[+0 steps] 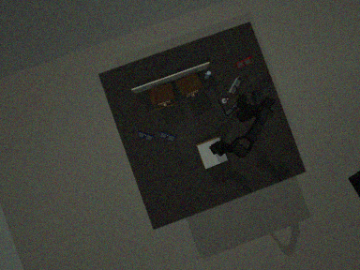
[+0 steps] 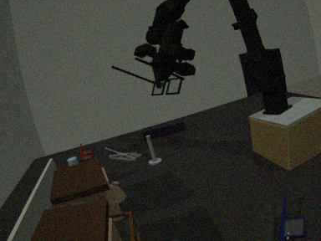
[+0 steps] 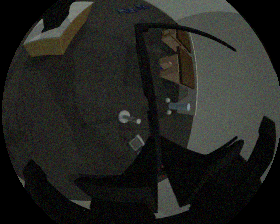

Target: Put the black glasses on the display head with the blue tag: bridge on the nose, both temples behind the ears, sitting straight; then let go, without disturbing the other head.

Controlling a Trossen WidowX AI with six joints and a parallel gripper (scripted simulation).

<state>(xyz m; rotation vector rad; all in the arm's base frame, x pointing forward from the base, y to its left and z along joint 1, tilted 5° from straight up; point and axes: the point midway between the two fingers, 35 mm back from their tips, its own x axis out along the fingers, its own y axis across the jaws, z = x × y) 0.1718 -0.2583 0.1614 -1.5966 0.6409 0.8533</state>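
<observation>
The black glasses [image 2: 166,84] are lifted high above the worktop [image 2: 217,180], carried by the gripper [image 2: 164,76] of the single arm [image 2: 251,29], whose fingers are pressed nearly together, pinching the thin frame near the lenses. In the exterior view the two square lens rims hang below the gripper and one temple juts out to the left, so the glasses appear tilted rather than level; in the wrist view a dark temple [image 3: 188,31] arcs across the upper field. The pick-up stage thus seems complete, while transport, alignment, seating of the bridge on the nose and of the temples behind the ears, and release are all judged outstanding. A pale display head [image 2: 114,196] shows at the lower left of the exterior view, beside two brown box-like blocks [image 2: 79,182], well apart from the glasses; whether this is the head with the blue tag cannot be told in the dim light. A small blue object [image 2: 72,161] and a red item [image 2: 85,154] stand beyond the blocks. The arm's base rests on a tan pedestal [image 2: 284,144].
</observation>
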